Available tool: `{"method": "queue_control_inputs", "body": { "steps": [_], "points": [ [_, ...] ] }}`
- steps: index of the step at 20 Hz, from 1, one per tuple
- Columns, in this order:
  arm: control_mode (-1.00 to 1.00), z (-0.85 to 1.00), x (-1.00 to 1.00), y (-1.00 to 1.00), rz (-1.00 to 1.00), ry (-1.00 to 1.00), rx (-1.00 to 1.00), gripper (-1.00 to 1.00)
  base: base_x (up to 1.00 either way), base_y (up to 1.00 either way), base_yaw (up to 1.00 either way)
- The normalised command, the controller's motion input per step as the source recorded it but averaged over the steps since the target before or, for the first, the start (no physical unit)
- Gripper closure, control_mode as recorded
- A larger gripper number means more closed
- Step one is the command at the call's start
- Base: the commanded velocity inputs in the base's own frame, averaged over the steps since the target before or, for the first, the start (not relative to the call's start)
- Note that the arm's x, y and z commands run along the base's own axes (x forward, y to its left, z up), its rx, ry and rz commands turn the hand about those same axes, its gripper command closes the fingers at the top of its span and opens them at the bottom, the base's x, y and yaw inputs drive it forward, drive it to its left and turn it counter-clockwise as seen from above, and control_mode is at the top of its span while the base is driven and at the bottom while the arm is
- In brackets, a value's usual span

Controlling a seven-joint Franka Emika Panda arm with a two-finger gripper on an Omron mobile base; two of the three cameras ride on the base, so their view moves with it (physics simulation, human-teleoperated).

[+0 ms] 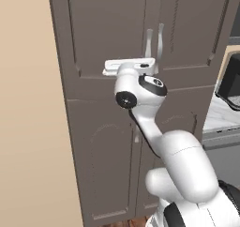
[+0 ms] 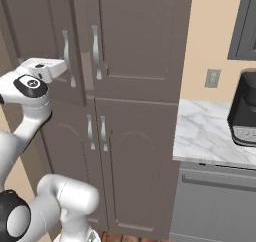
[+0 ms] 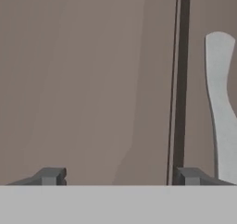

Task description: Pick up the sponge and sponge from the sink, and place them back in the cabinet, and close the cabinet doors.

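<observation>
The cabinet (image 1: pixel 108 127) (image 2: pixel 140 151) is a tall grey-brown unit that stands right in front of me. Its upper cabinet doors (image 1: pixel 108 29) (image 2: pixel 140 31) have plain panels and silver bar handles (image 1: pixel 161 41) (image 2: pixel 96 51). In the right base view the left upper door (image 2: pixel 55 21) stands slightly ajar. My gripper (image 1: pixel 129 64) (image 2: pixel 60 68) (image 3: pixel 121 177) is open, almost against that door's face (image 3: pixel 92 79), left of the seam. One handle (image 3: pixel 222 112) shows right of the seam. Nothing sits between the fingers. The sponges and the sink are out of view.
A white marble counter (image 2: pixel 205 136) (image 1: pixel 220 116) adjoins the cabinet on the right and carries a black coffee machine (image 2: pixel 245 111) (image 1: pixel 232 80). A beige wall (image 1: pixel 28 127) borders the cabinet's left side. Arched lower doors (image 2: pixel 130 176) are shut.
</observation>
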Motion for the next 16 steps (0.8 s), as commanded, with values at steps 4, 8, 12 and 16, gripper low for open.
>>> {"method": "queue_control_inputs", "body": {
  "steps": [4, 8, 12, 16],
  "points": [
    [-1.00, -0.12, 0.41, -0.09, 0.05, 0.00, 0.00, -1.00, 0.00, 0.00, 0.00],
    [-1.00, -0.08, 0.44, -0.09, 0.04, 0.00, 0.00, -1.00, 0.00, 0.00, 0.00],
    [-1.00, -0.05, 0.40, -0.09, 0.04, 0.00, 0.00, -1.00, 0.00, 0.00, 0.00],
    [-1.00, 0.00, 0.29, -0.01, 0.03, 0.01, 0.00, -1.00, 0.00, 0.00, 0.00]
  ]
}}
